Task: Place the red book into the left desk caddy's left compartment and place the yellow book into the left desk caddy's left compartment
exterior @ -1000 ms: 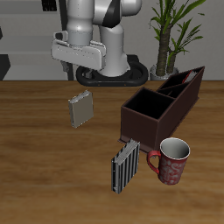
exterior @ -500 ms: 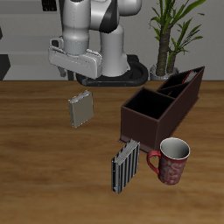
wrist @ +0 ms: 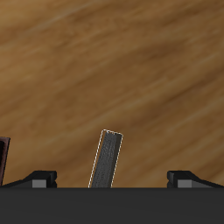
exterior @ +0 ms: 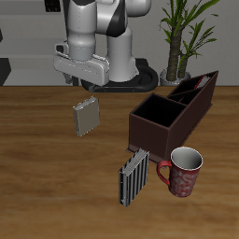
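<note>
The yellow book (exterior: 86, 116), small and greyish-tan, lies on the wooden table; in the wrist view this book (wrist: 107, 159) shows between my fingers. My gripper (exterior: 82, 80) hangs open above it, a little farther back, and holds nothing; the wrist view shows the gripper (wrist: 112, 178) with fingertips (wrist: 42, 178) wide apart. The left desk caddy (exterior: 149, 124), a long maroon-brown box, stands beside the book. In its narrow far end, the left compartment (exterior: 206, 85), the red book leans.
A red patterned mug (exterior: 183, 172) stands near the table's front edge, with a grey-and-black striped book (exterior: 133, 177) beside it. A potted plant (exterior: 179, 37) stands behind the caddy. A dark red edge (wrist: 3, 157) shows at the rim of the wrist view.
The arm has swung sideways away from the caddy and come down slightly toward the yellow book. The books, caddy and mug have not moved.
</note>
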